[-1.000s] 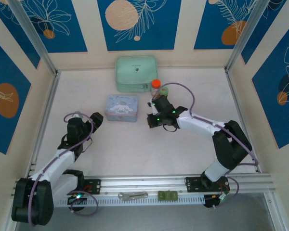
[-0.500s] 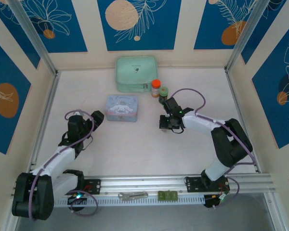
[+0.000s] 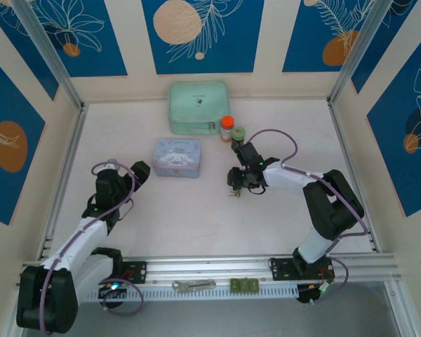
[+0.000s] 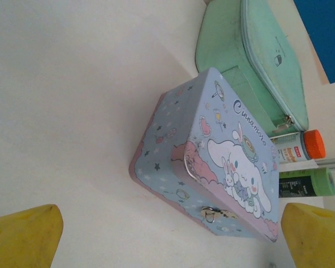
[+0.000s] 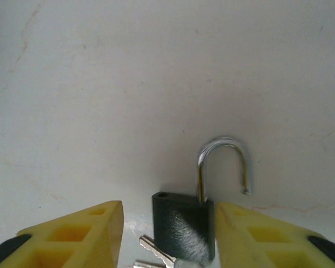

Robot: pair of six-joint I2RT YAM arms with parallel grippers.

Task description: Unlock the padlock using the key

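Observation:
The padlock (image 5: 184, 226) lies flat on the white table, a dark body with its silver shackle (image 5: 223, 162) sprung out of one hole. The key (image 5: 156, 248) and a second silvery blade poke out at the body's near end. My right gripper (image 5: 167, 223) is open around the lock: the left finger stands clear of it, the right finger (image 5: 251, 234) sits right beside it. From above, the right gripper (image 3: 236, 181) hovers low over the padlock (image 3: 233, 192) near the table's middle. My left gripper (image 3: 137, 172) is wide open and empty, left of the light blue tin (image 3: 177, 157).
The tin (image 4: 212, 162) has a small latch (image 4: 212, 214) on its front. Behind it stands a mint green case (image 3: 198, 107). An orange-lidded bottle (image 3: 227, 128) and a green-lidded jar (image 3: 238, 133) stand just behind the right gripper. A grey tool (image 3: 194, 285) lies on the front rail.
The right arm swung right, away from the tin, and came down to the table. Its jaws then parted and let go of the padlock. The left arm barely moved.

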